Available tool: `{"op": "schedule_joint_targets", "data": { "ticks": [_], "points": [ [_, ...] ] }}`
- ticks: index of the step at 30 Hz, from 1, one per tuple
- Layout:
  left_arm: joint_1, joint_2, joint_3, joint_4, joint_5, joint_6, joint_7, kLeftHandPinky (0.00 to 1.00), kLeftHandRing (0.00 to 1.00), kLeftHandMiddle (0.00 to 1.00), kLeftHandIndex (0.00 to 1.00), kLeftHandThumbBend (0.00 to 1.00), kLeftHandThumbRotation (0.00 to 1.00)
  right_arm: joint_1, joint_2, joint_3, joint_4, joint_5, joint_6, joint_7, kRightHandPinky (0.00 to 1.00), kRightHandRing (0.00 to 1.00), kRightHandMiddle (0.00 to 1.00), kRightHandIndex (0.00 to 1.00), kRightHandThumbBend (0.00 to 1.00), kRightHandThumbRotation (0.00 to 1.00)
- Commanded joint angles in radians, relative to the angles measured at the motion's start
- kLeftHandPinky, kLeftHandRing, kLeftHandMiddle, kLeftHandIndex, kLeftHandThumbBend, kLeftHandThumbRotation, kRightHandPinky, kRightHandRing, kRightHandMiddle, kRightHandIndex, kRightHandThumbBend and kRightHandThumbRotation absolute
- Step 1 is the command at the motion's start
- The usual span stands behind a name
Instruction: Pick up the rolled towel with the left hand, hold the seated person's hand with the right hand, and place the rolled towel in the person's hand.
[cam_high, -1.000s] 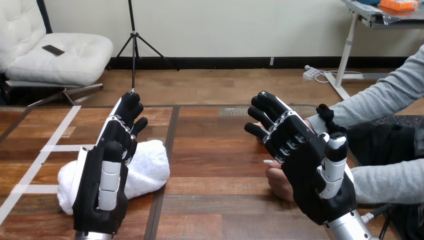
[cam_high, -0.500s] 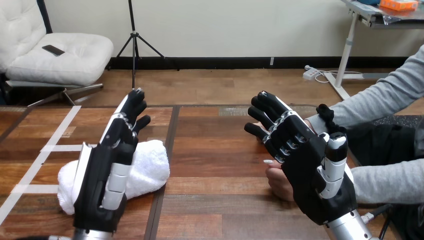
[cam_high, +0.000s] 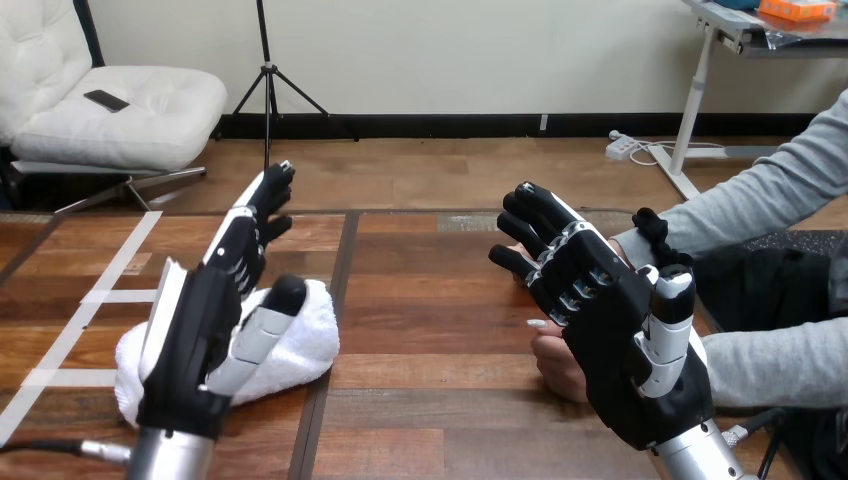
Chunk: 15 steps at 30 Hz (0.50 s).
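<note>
Wooden worktop (cam_high: 430, 400) fills the lower half of the head view, with the rolled towel (cam_high: 308, 335) lying on its left part. Over the towel hangs the left hand (cam_high: 195, 340), its fingers (cam_high: 262, 205) straight and reaching past the towel's far edge, thumb spread wide across the roll, nothing gripped. At the right, the right hand (cam_high: 620, 340) is loosely open over the person's hand (cam_high: 558, 368); contact cannot be told.

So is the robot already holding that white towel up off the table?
No, the rolled towel lies on the table and the left hand is open.
</note>
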Motion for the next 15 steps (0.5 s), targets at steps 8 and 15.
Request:
{"op": "schedule_joint_targets", "data": {
  "ticks": [8,15],
  "points": [
    [-0.130,0.071,0.004,-0.008,0.095,0.036,0.042,0.94,0.97,0.97,0.93,1.00,0.77,-0.059,0.007,0.001,-0.015,-0.002,-0.017,-0.006,0.91,0.95,0.93,0.90,0.92,1.00],
    [-0.157,0.085,0.003,-0.008,0.126,0.074,0.063,0.92,0.95,0.96,0.92,1.00,0.74,-0.061,0.008,0.003,-0.016,-0.002,-0.012,-0.008,0.92,0.96,0.94,0.90,0.92,1.00]
  ]
}}
